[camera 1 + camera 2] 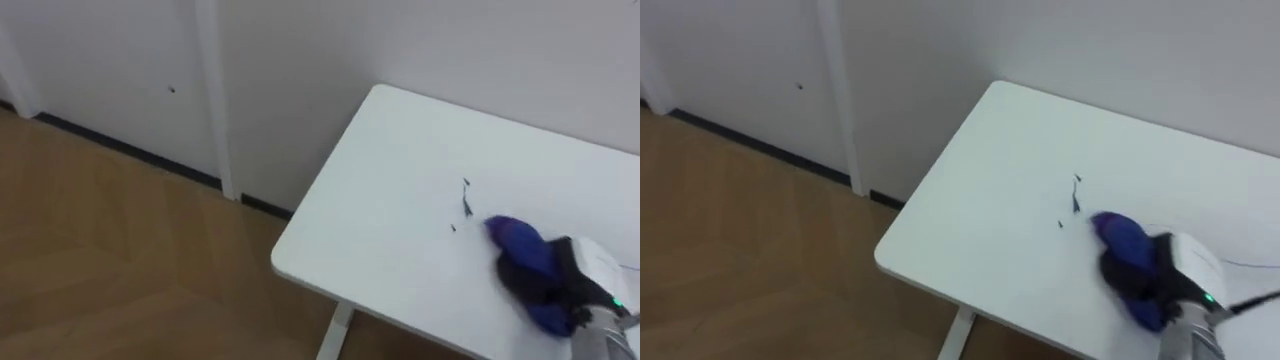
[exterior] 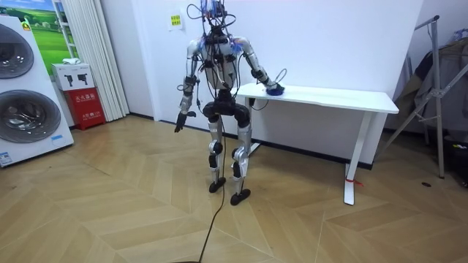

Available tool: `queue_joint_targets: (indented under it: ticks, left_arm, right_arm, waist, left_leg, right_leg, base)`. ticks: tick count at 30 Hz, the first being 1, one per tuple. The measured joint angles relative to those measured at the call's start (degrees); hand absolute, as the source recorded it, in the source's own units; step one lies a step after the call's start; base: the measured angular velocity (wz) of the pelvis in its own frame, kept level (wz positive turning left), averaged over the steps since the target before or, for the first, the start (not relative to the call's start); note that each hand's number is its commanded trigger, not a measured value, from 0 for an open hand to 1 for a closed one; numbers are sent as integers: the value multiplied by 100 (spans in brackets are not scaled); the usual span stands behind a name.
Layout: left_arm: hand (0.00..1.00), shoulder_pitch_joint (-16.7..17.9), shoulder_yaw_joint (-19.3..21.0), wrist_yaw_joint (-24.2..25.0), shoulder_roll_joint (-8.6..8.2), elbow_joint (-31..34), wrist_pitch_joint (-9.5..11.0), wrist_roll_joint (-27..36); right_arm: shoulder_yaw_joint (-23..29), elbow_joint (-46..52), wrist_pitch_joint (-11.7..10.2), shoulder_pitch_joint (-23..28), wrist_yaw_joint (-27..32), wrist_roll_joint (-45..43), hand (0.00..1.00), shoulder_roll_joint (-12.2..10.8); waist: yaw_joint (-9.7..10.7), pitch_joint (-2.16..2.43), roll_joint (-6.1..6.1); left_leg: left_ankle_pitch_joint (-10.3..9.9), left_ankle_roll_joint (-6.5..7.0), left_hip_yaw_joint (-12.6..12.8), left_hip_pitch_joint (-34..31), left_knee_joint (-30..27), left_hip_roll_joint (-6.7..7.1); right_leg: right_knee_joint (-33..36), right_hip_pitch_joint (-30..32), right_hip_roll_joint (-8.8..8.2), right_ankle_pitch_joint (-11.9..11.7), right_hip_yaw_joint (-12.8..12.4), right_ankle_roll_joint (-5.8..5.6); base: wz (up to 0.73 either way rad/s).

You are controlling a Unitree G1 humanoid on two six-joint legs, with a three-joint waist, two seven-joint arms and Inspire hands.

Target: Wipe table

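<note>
- Right hand (image 1: 588, 280) sits on top of a bunched, deep-blue soft cloth (image 1: 520, 245). Its dark fingers are sunk into the folds, so I can't tell whether they lie flat on the cloth or curl round it.
- That cloth rests on the white rectangular tabletop (image 1: 380, 170), near the table's front edge and towards the end where the robot stands. The robot is facing the wall with its right arm stretched out over the top.
- A few small dark scribbled marks (image 1: 466, 205) lie on the bare white surface at about ten o'clock from the cloth, close to it but not touching.
- Left hand (image 2: 180, 121) hangs by the robot's side, away from the table, with its fingers loose and holding nothing.
- The cloth looks light and limp to me. I'd expect it to fold, roll or bunch under a push rather than slide as one piece.
- The tabletop looks smooth, so the cloth should glide easily, and it could slip out from under a light touch.
- I think the best hold is from above on the thick middle of the wad, with the palm bearing down and the leading blue edge aimed at the marks.
</note>
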State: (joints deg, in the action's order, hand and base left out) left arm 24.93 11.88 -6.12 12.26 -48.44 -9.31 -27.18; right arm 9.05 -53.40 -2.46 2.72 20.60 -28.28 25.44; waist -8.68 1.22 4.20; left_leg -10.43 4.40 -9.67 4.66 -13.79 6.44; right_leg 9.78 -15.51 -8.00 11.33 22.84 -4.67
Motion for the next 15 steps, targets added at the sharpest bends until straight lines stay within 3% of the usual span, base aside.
queue_joint_targets:
  ticks: [2,5,10,13,14,15]
  left_arm:
    - [0,10,177,-15,6,-41,0,4]
    - [0,23,156,-100,-18,-89,0,6]
    - [0,-86,19,-100,-139,-91,9,7]
    - [0,-97,-162,-57,-190,-98,-14,3]
    - [0,-140,-193,-30,-178,-102,-35,6]
    - [0,-164,-201,28,-150,-119,-69,7]
  right_arm:
    - [153,-294,10,98,-2,204,100,215]
    - [172,-237,66,131,50,297,100,232]
    - [-131,70,662,-142,-37,228,100,152]
    - [-620,479,1149,-506,-353,-177,100,132]
    - [-1028,852,1347,-655,-520,-470,100,94]
    - [-1422,1146,1369,-959,-720,-722,100,-11]
  waist:
    - [68,-6,30]
    - [123,-6,16]
    - [-44,-29,16]
    - [-309,-64,-4]
    - [-460,-74,-11]
    - [-493,-158,-24]
  left_leg:
    - [0,2,14,3,-16,-2]
    - [-11,-15,46,-25,-89,-6]
    - [7,-94,157,-35,-97,-77]
    - [16,-109,162,-117,-85,-134]
    - [32,-134,158,-188,-83,-174]
    - [64,-186,152,-214,-81,-217]
  right_leg:
    - [3,0,0,-4,-46,-5]
    - [-10,1,17,-4,-64,-6]
    - [-10,50,59,-5,-96,-4]
    - [21,256,144,-61,-230,101]
    - [13,341,190,-107,-240,181]
    - [-7,377,242,-127,-255,219]
  base:
    - [-7]
    - [-5]
    - [-14]
    - [-44]
    - [-45]
    - [-34]
